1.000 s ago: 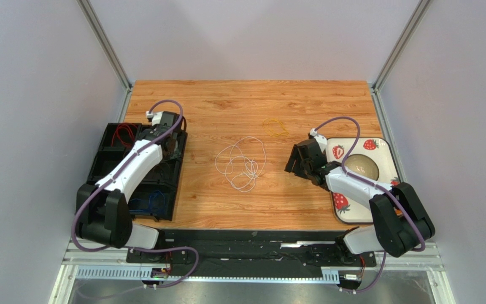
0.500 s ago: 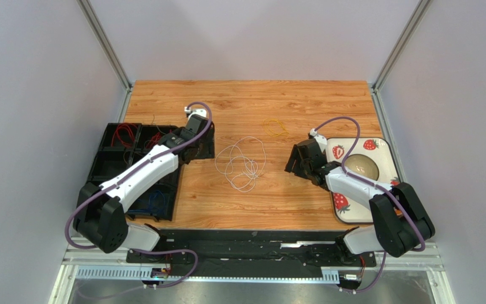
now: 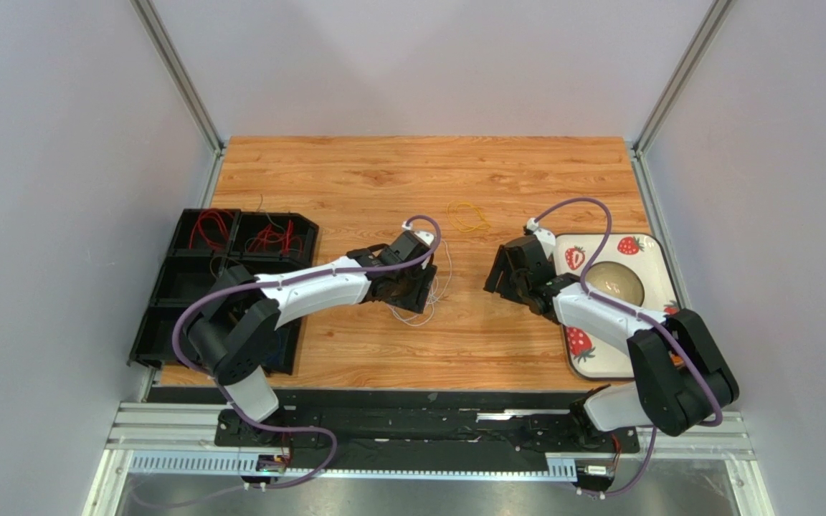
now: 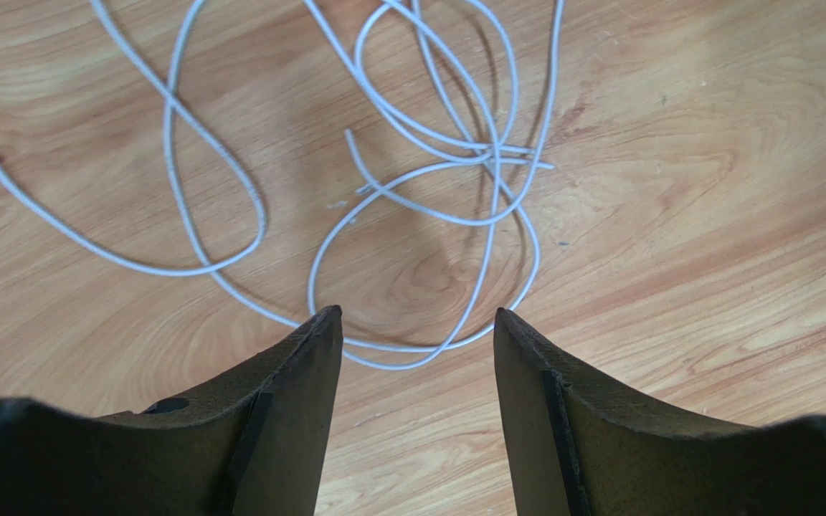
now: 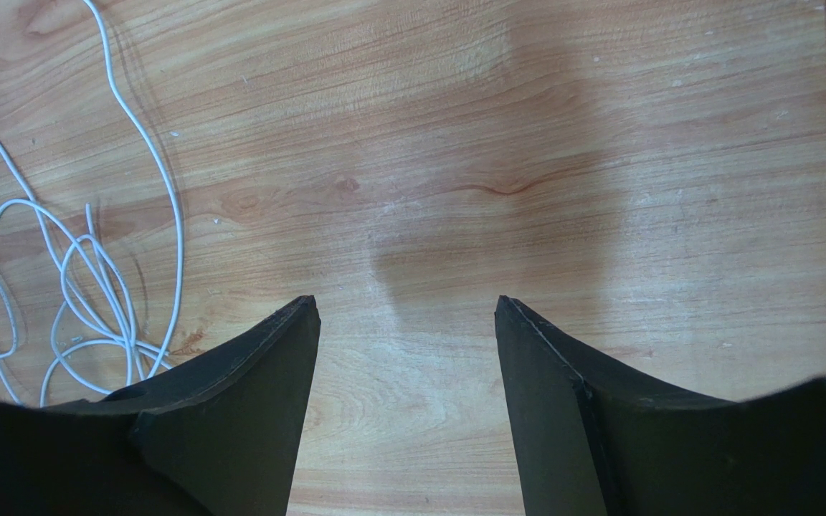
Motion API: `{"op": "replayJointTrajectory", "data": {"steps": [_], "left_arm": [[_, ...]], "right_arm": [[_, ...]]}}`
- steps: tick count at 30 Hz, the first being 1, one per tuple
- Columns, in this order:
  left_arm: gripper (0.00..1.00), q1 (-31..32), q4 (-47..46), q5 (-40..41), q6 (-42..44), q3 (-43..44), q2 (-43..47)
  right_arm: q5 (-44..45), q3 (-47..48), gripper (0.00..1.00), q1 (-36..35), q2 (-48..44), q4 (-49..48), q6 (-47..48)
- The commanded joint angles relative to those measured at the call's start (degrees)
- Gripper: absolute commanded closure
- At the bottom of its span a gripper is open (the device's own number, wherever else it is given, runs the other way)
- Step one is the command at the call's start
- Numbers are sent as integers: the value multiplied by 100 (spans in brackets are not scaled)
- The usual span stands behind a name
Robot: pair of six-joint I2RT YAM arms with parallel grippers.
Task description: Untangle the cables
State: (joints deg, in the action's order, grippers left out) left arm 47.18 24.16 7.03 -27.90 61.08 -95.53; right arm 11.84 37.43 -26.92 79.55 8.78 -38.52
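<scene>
A white cable [image 4: 428, 161] lies in loose, crossing loops on the wooden table. In the top view my left arm covers most of it, and a few loops [image 3: 420, 313] show at the gripper. My left gripper [image 3: 412, 288] hovers over these loops, open and empty; in the left wrist view [image 4: 415, 314] its fingertips straddle the nearest loop. My right gripper [image 3: 498, 282] is open and empty over bare wood to the right of the white cable [image 5: 83, 280]; it also shows in the right wrist view [image 5: 407, 301]. A small yellow cable [image 3: 469, 218] lies farther back. Red cables [image 3: 213, 228] sit in the tray.
A black compartment tray [image 3: 175, 282] stands at the left table edge, with red wires in its two back compartments. A strawberry-patterned plate [image 3: 660, 253] holding a bowl [image 3: 613, 282] sits at the right, under my right arm. Grey walls enclose the table.
My left arm has swung from over the black tray rightward to the table's middle and now sits over the white cable. The right arm has not moved.
</scene>
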Motion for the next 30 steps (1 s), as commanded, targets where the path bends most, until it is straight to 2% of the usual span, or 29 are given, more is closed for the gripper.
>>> {"op": "replayJointTrajectory", "data": {"steps": [1,6,12,18,26,29,30], "left_arm": [[38,98,-219,-245,92,361,-229],[38,204,-219,-325,83,457,-458],[31,274,-245,-518,83,572,-677],[32,467,-290,-361,13,642,-801],[46,679,237,317,-312,862,-994],[55,749,404,448,-373,975,-1100],[62,784,483,614,-409,1020,-1152]], "right_arm": [[21,212,35,20,52,-69,73],[12,221,35,20,61,-60,64],[-6,230,35,20,78,-60,73],[3,230,35,20,78,-60,73],[-6,247,35,20,87,-43,82],[-6,247,35,20,105,-51,82],[-6,247,35,20,96,-51,82]]}}
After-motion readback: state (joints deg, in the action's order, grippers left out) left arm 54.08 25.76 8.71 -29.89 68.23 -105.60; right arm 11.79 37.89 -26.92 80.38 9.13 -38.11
